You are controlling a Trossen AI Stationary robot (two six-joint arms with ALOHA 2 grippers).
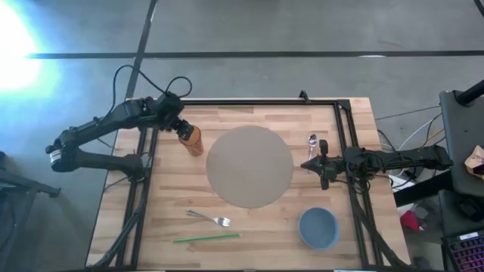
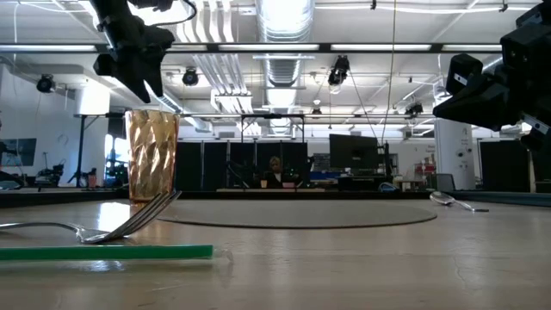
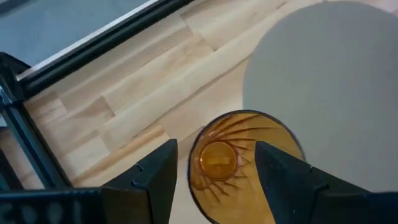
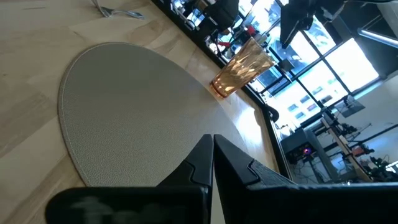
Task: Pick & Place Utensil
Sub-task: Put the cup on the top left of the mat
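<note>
You find nothing to read here: no text, label, brand, number or sign can be made out in any of the four views. The amber cup (image 1: 192,140), the round mat (image 1: 249,166), the fork (image 1: 209,219), the green straw (image 1: 206,238), the spoon (image 1: 311,141) and the blue bowl (image 1: 318,228) carry no markings you can make out, and neither do the arms. The screens in the room behind the table are too far off for you to read.
</note>
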